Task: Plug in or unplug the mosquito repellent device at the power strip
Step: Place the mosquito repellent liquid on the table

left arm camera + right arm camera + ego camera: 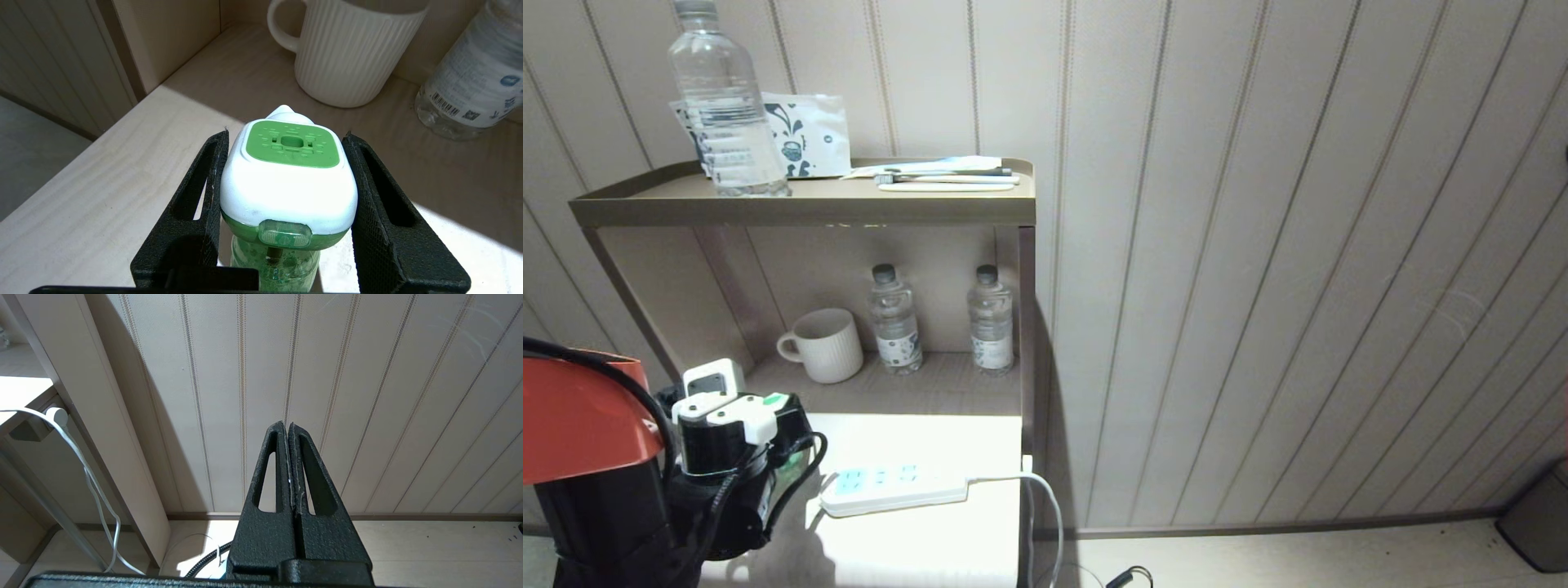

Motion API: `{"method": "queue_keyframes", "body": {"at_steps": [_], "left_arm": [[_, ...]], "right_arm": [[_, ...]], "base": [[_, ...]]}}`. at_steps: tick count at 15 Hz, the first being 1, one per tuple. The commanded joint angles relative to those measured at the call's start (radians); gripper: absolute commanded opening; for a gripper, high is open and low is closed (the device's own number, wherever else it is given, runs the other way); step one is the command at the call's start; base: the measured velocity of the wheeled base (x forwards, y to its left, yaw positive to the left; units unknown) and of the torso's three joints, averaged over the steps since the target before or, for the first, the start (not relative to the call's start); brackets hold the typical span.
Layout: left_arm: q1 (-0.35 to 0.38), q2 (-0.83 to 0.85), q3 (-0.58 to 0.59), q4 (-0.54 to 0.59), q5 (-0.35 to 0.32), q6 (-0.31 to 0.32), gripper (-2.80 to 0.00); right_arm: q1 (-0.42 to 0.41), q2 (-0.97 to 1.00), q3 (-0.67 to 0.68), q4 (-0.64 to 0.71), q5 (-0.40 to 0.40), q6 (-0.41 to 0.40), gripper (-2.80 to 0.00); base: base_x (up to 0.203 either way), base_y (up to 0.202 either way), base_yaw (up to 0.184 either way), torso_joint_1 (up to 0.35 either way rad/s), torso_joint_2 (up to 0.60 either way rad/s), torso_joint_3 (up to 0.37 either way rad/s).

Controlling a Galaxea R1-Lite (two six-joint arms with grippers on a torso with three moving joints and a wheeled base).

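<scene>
The mosquito repellent device (288,179) sits low in the centre of the left wrist view: a rounded white head with a green perforated top plate, a translucent green bottle below it, upright, clear of the pale wood surface. The power strip (894,488) lies flat at lower centre of the head view, a slim white bar with pale blue sockets, its white cord (1045,498) trailing off its right end.

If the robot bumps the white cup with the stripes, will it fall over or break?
Probably not tip: the mug looks squat and wide-based, standing flat on the shelf. It looks ceramic, so likely heavy, stiff, and breakable if knocked off. Its handle juts out and could catch.
</scene>
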Motion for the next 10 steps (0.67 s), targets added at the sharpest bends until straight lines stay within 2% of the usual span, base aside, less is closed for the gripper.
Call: {"method": "queue_keyframes", "body": {"at_steps": [1, 7, 10], "left_arm": [[0.000, -0.039, -0.013, -0.050, 0.002, 0.001, -2.80], [0.000, -0.072, -0.028, -0.050, -0.002, 0.010, -2.80], [0.000, -0.038, -0.049, -0.050, -0.002, 0.010, -2.80]], "right_arm": [[0.000, 0.001, 0.000, 0.000, 0.000, 0.000, -2.80], [0.000, 0.001, 0.000, 0.000, 0.000, 0.000, -2.80], [0.000, 0.001, 0.000, 0.000, 0.000, 0.000, -2.80]], "base": [[0.000, 0.000, 0.000, 0.000, 0.00, 0.000], [0.000, 0.000, 0.000, 0.000, 0.00, 0.000], [0.000, 0.000, 0.000, 0.000, 0.00, 0.000]]}}
